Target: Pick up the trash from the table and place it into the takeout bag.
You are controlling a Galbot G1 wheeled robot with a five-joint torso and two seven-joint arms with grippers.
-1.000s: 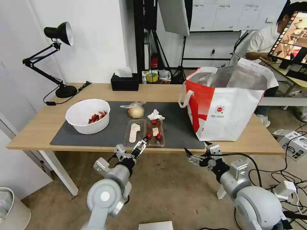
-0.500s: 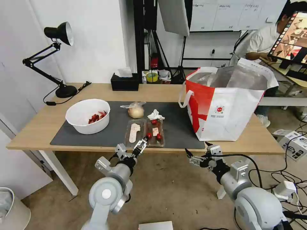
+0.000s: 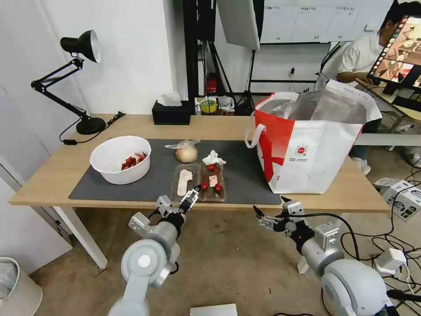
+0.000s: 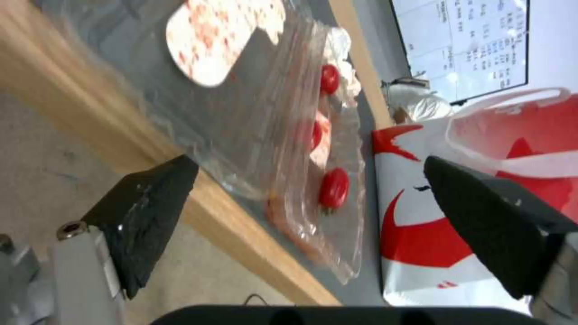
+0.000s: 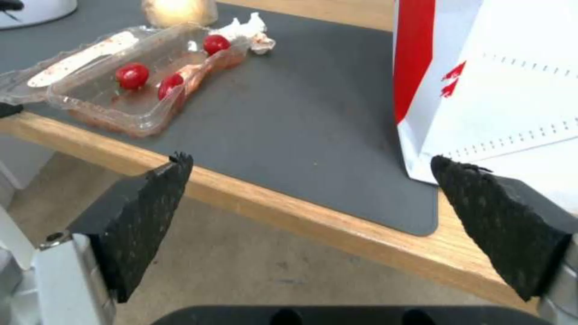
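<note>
On the dark mat (image 3: 245, 175) of the table (image 3: 44, 175) lie a white bowl with red scraps (image 3: 120, 159), a clear bag around a beige lump (image 3: 186, 152), a crumpled tissue (image 3: 213, 158) and a clear hinged tray with red bits (image 3: 199, 181). The takeout bag (image 3: 311, 145) stands at the table's right end, its mouth open. My left gripper (image 3: 193, 195) is open at the tray's front edge. The left wrist view has the tray (image 4: 283, 135) between the spread fingers (image 4: 144, 216). My right gripper (image 3: 269, 205) hangs open just in front of the table's front edge, left of the bag.
A black desk lamp (image 3: 83, 79) and a black tissue box (image 3: 171, 113) stand along the table's back edge. In the right wrist view, bare mat (image 5: 313, 113) lies between the tray (image 5: 132, 85) and the takeout bag (image 5: 500, 90). Cables and boxes lie on the floor at right.
My left gripper has shifted slightly at the tray's front edge. The right arm has barely shifted.
</note>
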